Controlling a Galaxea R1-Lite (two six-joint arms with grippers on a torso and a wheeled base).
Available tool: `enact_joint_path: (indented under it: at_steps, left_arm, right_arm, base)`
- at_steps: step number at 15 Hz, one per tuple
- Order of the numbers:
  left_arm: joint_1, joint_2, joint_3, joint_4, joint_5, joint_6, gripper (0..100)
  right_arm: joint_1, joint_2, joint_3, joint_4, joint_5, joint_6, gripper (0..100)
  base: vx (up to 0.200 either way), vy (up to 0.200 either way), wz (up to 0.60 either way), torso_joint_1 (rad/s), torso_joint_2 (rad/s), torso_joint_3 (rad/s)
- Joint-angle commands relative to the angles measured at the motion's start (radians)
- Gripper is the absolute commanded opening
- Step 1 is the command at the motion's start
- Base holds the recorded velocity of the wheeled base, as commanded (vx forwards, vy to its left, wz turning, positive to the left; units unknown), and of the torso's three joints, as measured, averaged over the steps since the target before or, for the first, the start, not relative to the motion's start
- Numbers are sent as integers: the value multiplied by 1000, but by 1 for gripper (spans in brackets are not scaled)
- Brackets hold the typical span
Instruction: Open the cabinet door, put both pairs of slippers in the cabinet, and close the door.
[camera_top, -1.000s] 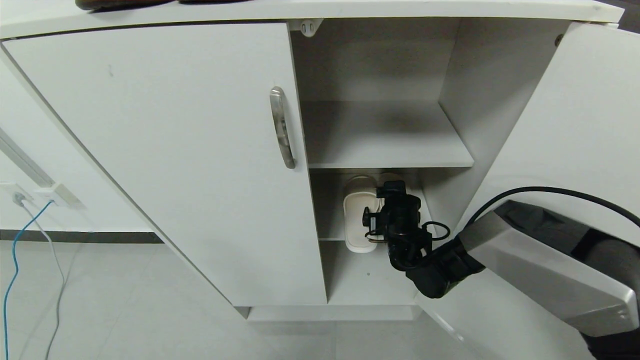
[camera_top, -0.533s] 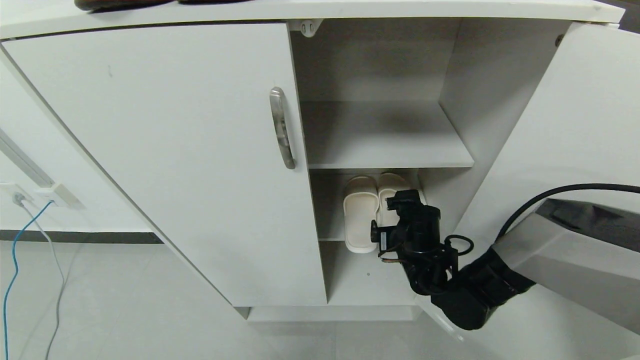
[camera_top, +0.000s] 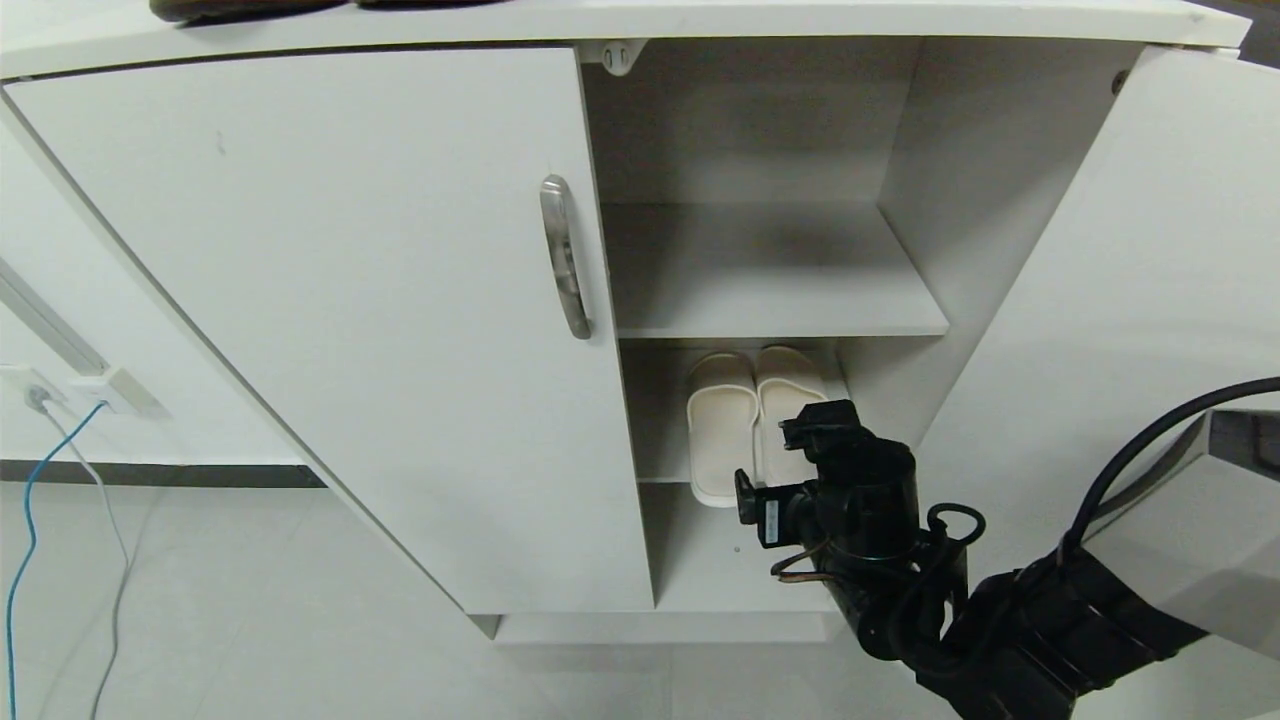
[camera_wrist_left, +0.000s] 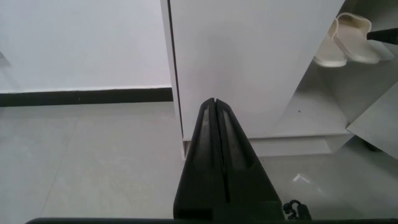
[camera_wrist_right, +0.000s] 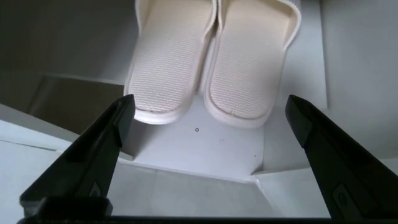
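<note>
1. Slippers (camera_top: 755, 420): one pale pair lies side by side on the lower shelf of the cabinet (camera_top: 760, 270), toes inward. The heels overhang the shelf's front edge, so the pair may need a push before closing.
2. Right end effector (camera_wrist_right: 208, 118) hangs just outside the cabinet's opening, facing the heels. Its fingers are spread wide and hold nothing.
3. Left end effector (camera_wrist_left: 214, 106) sits low before the cabinet's closed side, fingers pressed together, idle.
4. Right door (camera_top: 1150, 250) stands open, probably to admit the second pair.

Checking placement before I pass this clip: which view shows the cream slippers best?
Right wrist view: both cream slippers lie side by side on the lower shelf, close up, heels nearest. The head view shows them smaller, one heel hidden; the left wrist view catches them far off at its edge.
</note>
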Motion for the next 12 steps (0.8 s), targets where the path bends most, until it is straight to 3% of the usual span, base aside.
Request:
enact_joint_path:
  at_steps: [1,5,12]
  left_arm:
    - [0,1,0,0,0,0,0]
    - [0,1,0,0,0,-5,0]
    - [0,1,0,0,0,-8,0]
  right_arm:
    - [5,-9,3,0,0,0,100]
    - [17,-10,12,1,-2,-2,100]
    - [29,-19,15,0,-22,-3,100]
  base:
    - [-200,0,0,-2,7,-2]
    - [-200,0,0,2,5,4]
    - [0,0,0,0,0,0]
